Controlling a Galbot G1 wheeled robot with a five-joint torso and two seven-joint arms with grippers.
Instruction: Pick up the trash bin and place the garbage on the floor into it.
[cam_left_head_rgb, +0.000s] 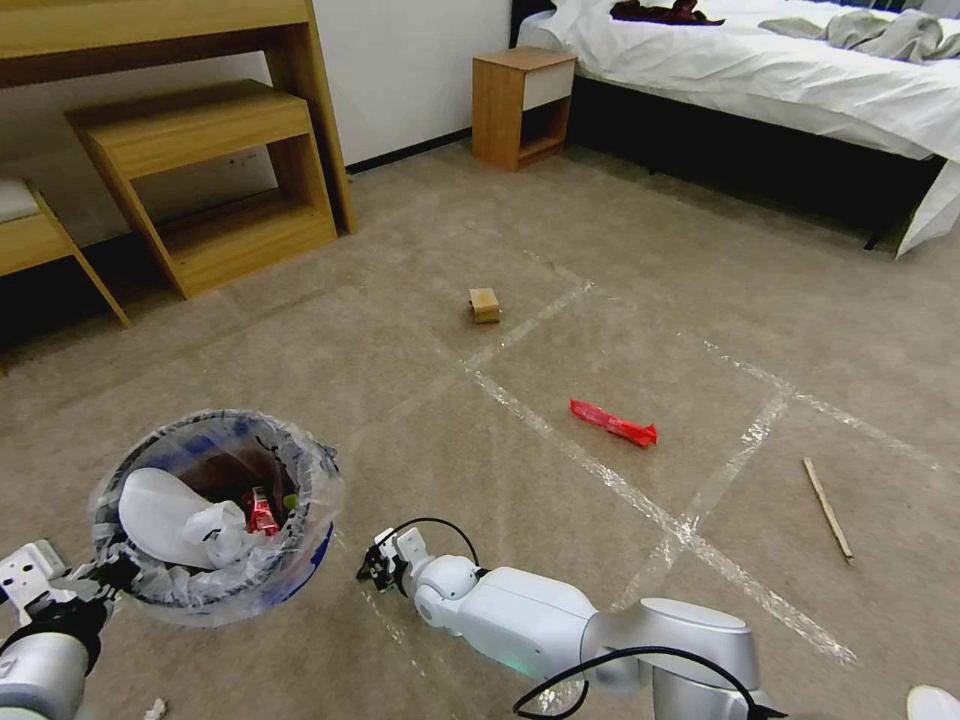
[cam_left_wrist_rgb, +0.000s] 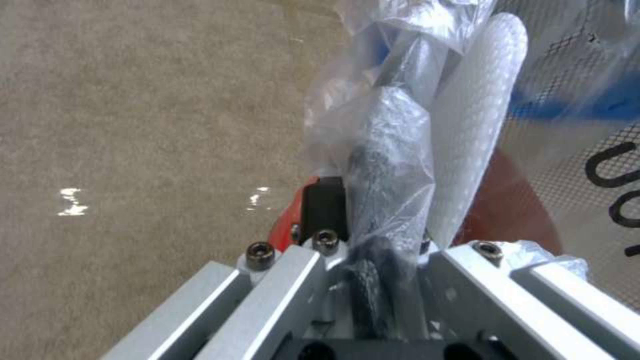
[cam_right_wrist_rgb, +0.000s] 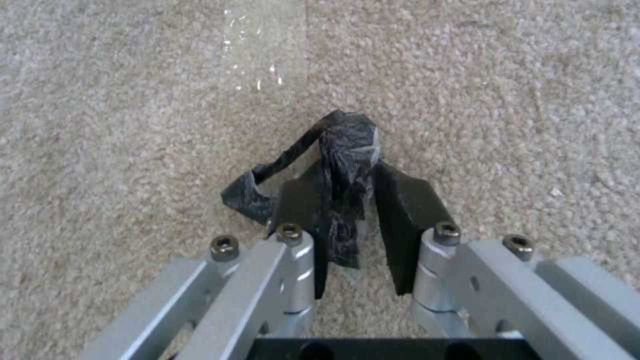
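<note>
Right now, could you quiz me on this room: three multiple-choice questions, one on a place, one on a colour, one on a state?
1. Where is the tan box?
A. on the carpet near a tape line
B. inside the bin
C. on the bed

2. What colour is the long wrapper on the floor?
A. green
B. red
C. yellow

3. What is the right pincer doing?
A. hanging open in the air
B. pinching a black scrap
C. holding the stick

Answers: 1 A, it sits on the carpet; 2 B, it is bright red; 3 B, its pads close on the scrap.

White slipper cut by edge
</note>
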